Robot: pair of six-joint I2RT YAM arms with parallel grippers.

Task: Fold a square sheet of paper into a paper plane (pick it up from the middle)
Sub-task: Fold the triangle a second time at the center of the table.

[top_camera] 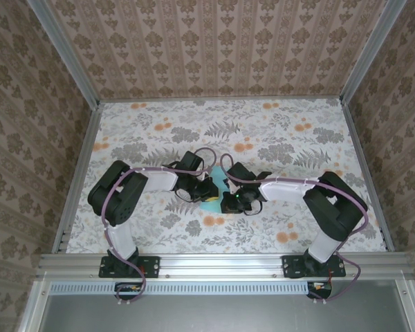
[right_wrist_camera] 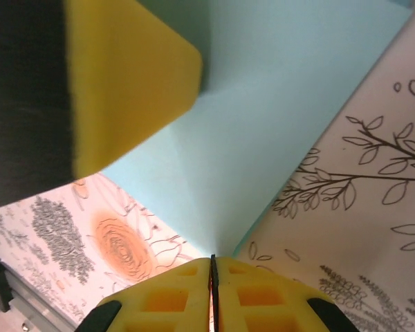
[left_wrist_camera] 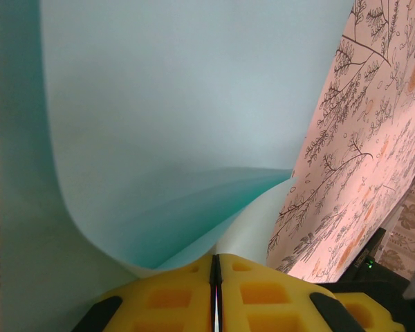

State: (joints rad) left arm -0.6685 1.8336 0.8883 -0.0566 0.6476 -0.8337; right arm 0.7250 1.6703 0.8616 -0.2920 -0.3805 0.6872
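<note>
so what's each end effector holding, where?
Both hold the square sheet of paper: left end effector at a curled edge, right end effector apparently at a corner.

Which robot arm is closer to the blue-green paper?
Neither, it's a tie. The left fingers pinch the square sheet of paper from its left side, and the right fingers pinch it from its right side.

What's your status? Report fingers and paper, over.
Left fingers shut on teal sheet. Right fingers shut on it too. Sheet curled between them. Nothing seen in the way.
</note>
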